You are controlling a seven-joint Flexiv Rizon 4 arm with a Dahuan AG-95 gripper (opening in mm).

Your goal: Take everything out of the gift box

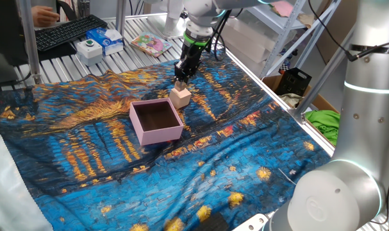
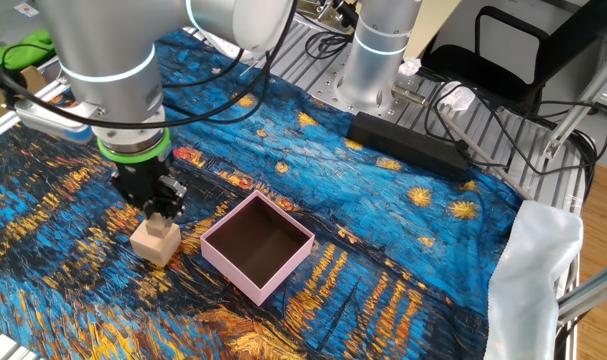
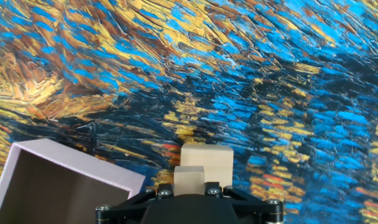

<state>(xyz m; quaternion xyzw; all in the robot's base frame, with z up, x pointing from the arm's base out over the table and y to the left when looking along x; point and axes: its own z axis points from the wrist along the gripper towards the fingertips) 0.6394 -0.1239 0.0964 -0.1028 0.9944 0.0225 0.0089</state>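
The pink gift box (image 1: 157,133) with a dark brown interior lies on the painted cloth, and nothing shows inside it; it also shows in the other fixed view (image 2: 253,283) and the hand view (image 3: 70,163). The larger tan wooden block (image 1: 180,97) stands on the cloth just beyond the box's far right corner, also in the other fixed view (image 2: 154,243) and the hand view (image 3: 210,158). My gripper (image 1: 181,82) is right above that block, shut on the small tan cube (image 3: 189,176), which sits at or just over the block's top (image 2: 162,223).
A keyboard (image 1: 69,31), a blue-and-white carton (image 1: 109,38) and a colourful book (image 1: 148,43) lie at the far table edge. A black bar (image 2: 408,145) and cables lie by my own arm's base (image 2: 373,60). A plastic bag (image 2: 538,270) hangs at the cloth's edge.
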